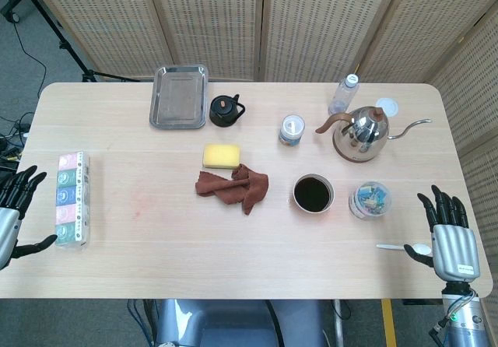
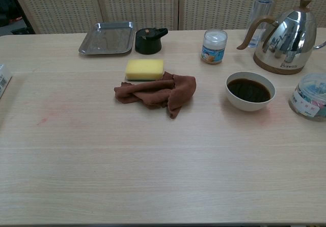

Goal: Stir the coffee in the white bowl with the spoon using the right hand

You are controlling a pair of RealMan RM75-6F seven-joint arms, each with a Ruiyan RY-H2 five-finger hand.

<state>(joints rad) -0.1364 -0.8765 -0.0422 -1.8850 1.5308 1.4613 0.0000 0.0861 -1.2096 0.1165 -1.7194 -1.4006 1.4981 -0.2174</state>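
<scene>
A white bowl [image 1: 313, 194] [image 2: 250, 90] of dark coffee stands right of the table's middle. A white spoon [image 1: 406, 247] lies flat near the front right edge, bowl end to the right. My right hand [image 1: 450, 236] hovers just right of the spoon with fingers spread, and it holds nothing. My left hand [image 1: 14, 216] sits at the far left edge, fingers apart and empty. Neither hand shows in the chest view.
A clear jar [image 1: 369, 200] stands right of the bowl. Behind are a steel kettle [image 1: 362, 134], water bottle [image 1: 345, 95] and small jar [image 1: 292, 129]. A brown cloth [image 1: 235, 187], yellow sponge [image 1: 220, 156], black pot [image 1: 226, 111], metal tray [image 1: 179, 96] and tissue pack [image 1: 71, 199] lie further left.
</scene>
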